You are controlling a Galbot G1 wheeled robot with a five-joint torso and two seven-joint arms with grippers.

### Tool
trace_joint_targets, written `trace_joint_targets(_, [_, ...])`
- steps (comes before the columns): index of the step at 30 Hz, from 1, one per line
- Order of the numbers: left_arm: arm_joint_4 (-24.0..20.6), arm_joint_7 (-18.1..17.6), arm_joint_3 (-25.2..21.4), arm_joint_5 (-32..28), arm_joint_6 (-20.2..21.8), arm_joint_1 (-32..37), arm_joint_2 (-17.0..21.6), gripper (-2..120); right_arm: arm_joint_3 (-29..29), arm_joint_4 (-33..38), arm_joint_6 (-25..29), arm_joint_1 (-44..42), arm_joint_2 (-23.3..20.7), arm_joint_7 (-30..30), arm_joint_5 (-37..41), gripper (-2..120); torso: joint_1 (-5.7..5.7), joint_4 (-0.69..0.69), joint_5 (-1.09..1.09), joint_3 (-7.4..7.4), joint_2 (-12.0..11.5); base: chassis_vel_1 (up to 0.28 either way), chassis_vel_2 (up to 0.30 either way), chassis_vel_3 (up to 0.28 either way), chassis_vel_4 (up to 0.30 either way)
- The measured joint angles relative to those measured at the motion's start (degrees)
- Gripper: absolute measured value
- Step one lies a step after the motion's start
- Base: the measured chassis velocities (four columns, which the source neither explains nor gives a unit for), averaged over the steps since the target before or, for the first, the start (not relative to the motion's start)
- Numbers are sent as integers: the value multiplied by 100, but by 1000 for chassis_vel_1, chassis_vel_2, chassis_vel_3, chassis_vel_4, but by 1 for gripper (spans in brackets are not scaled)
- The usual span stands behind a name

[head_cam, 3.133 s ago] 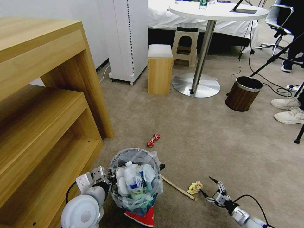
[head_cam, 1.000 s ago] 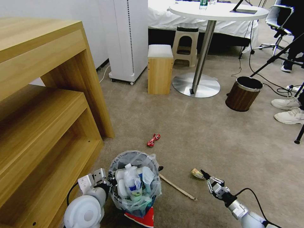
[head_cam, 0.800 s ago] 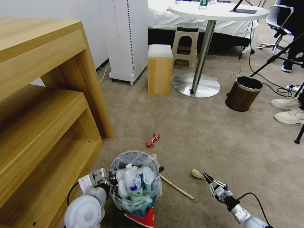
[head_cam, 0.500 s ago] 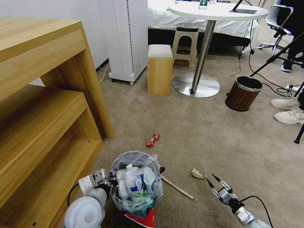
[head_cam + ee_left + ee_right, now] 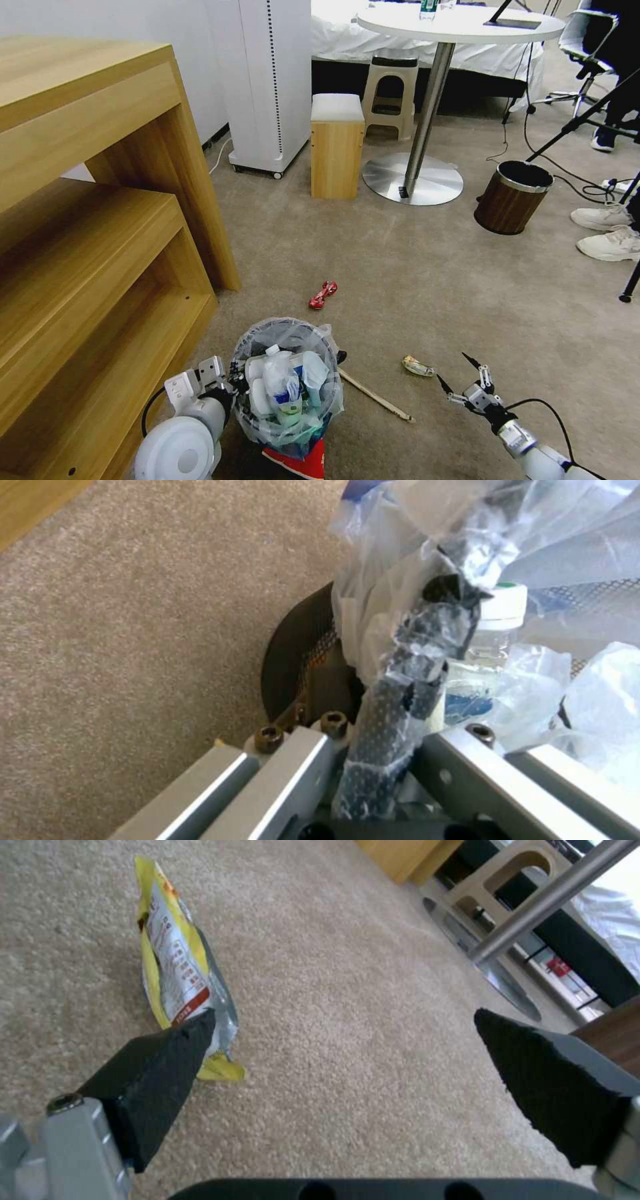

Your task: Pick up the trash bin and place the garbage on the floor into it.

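The right gripper (image 5: 456,375) is spread wide just above the beige carpet (image 5: 427,280), and the yellow snack wrapper (image 5: 177,972) lies just beside its one fingertip (image 5: 180,1040). The left gripper (image 5: 223,380) pinches the rim of the wire trash bin (image 5: 287,387), which is full of bottles.

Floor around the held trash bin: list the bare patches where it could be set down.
Bare floor lies between the red wrapper and the brown bin. Crowded: beside the trash bin, held by the left gripper, lie the wooden stick, yellow wrapper and right gripper.

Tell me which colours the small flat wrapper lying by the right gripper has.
Yellow and silver-white with a red stripe, the small flat wrapper shows best in the right wrist view.
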Motion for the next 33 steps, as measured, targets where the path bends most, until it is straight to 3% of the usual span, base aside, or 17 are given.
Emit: trace_joint_targets(33, [-9, 44, 165, -117, -1, -104, 8, 0, -241, -1083, 0, 695, 750, -95, -311, 93, 0, 1, 0, 0, 0, 0, 0, 0, 0])
